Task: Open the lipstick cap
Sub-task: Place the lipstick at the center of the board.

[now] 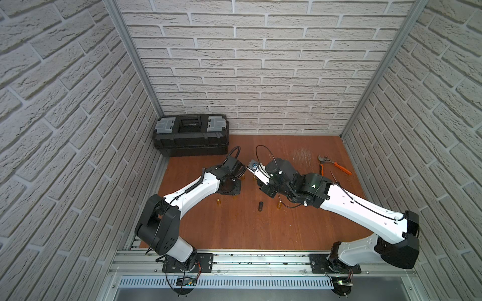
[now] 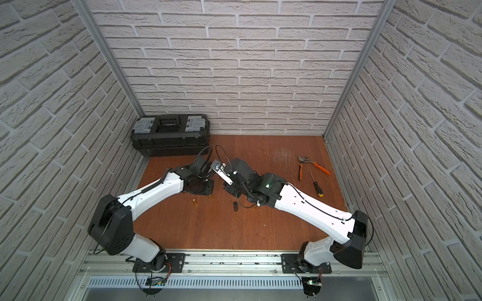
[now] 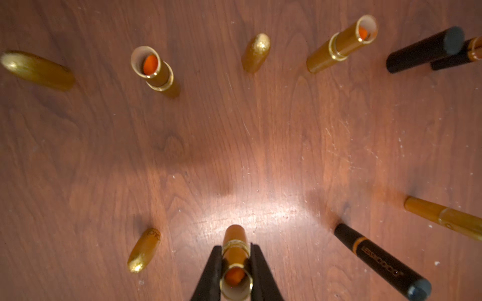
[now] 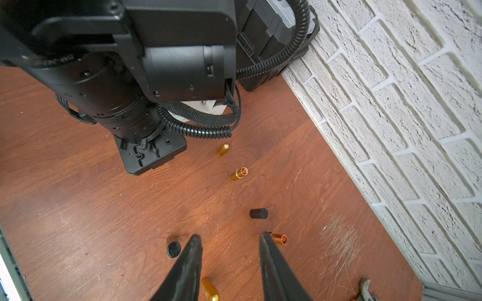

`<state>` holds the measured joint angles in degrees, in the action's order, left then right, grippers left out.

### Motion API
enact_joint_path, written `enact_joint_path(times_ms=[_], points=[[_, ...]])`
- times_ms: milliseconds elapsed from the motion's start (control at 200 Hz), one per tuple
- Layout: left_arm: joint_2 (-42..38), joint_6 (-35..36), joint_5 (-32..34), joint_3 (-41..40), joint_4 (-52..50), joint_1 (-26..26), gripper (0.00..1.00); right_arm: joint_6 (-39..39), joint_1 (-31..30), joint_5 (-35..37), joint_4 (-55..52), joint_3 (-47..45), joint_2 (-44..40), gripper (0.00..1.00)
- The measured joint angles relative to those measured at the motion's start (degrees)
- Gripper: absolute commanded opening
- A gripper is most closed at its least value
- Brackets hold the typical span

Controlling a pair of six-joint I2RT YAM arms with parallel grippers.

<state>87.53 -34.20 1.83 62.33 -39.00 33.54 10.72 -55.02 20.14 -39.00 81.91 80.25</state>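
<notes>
In both top views I see the left arm (image 1: 193, 186) and right arm (image 1: 352, 206) reaching in over the wooden table (image 1: 247, 229), wrists near each other at mid-table; how the jaws stand cannot be told from here. A black toolbox (image 1: 191, 135) sits in the far left corner, pliers (image 1: 335, 164) and a screwdriver (image 2: 316, 185) lie far right, and a closed black lipstick (image 1: 260, 206) stands between the arms. In the left wrist view, the left gripper (image 3: 236, 247) is closed tight on the gold lipstick (image 3: 234, 234). Its fingers (image 3: 211, 271) press both sides of the section between ring and mouth. The base points down at the table, the mouth is uncovered and the orange stick shows inside. A second uncapped lipstick (image 3: 156, 71) and a third uncapped lipstick (image 3: 341, 44) stand beyond, well apart, with a gold cap (image 3: 255, 52) between them. A nearer gold cap (image 3: 143, 250) stands beside the held tube; I cannot tell which cap belongs to it. In the right wrist view, the right gripper (image 4: 229, 235) stands partly open with nothing pinched. An open gold tube (image 4: 279, 238) shows just beside one fingertip, and a short black cylinder (image 4: 258, 213) stands near it.
</notes>
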Motion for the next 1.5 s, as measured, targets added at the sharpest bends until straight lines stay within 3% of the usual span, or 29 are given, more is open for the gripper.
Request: enact_joint_path(times_ms=[350,1260,1500], points=[[-0.6,0.2,3.3,-7.6,5.0,0.2,0.18,0.0,0.0,0.3,-0.3,-0.8,1.2,0.38],[-5.8,0.0,7.8,-14.6,9.1,5.6,0.2,0.0,0.0,0.3,-0.7,-0.8,3.7,0.39],[-6.7,-0.4,8.0,-16.1,10.1,5.9,0.25,0.2,0.0,0.2,-0.7,-0.7,4.6,0.39]])
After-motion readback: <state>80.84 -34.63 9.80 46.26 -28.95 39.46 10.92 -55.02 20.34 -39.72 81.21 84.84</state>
